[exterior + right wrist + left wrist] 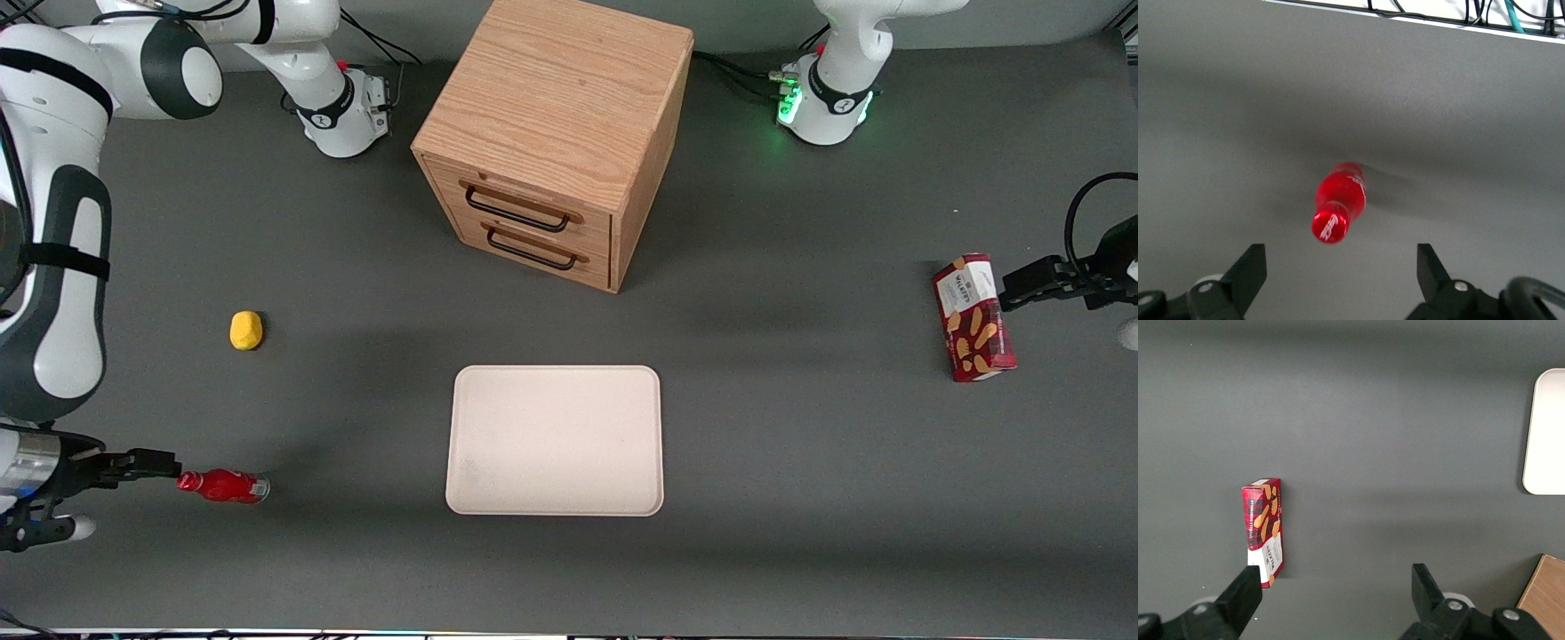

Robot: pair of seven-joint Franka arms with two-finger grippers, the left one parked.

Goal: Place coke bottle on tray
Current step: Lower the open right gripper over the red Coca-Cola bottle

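Observation:
The coke bottle [222,486] is small and bright red and stands upright on the grey table, toward the working arm's end and near the front edge. Its red cap points up, and my right gripper [164,465] hovers just off the cap end. In the right wrist view the bottle [1339,200] stands a little ahead of the gripper [1340,267]. The fingers [1250,268] are spread wide, open and empty, and touch nothing. The pale cream-pink tray [556,440] lies flat and bare at the table's middle; its edge also shows in the left wrist view [1546,433].
A yellow lump [246,330] lies farther from the camera than the bottle. A wooden two-drawer cabinet [551,133] stands farther back than the tray. A dark-red snack box [973,317] lies toward the parked arm's end and also shows in the left wrist view [1263,530].

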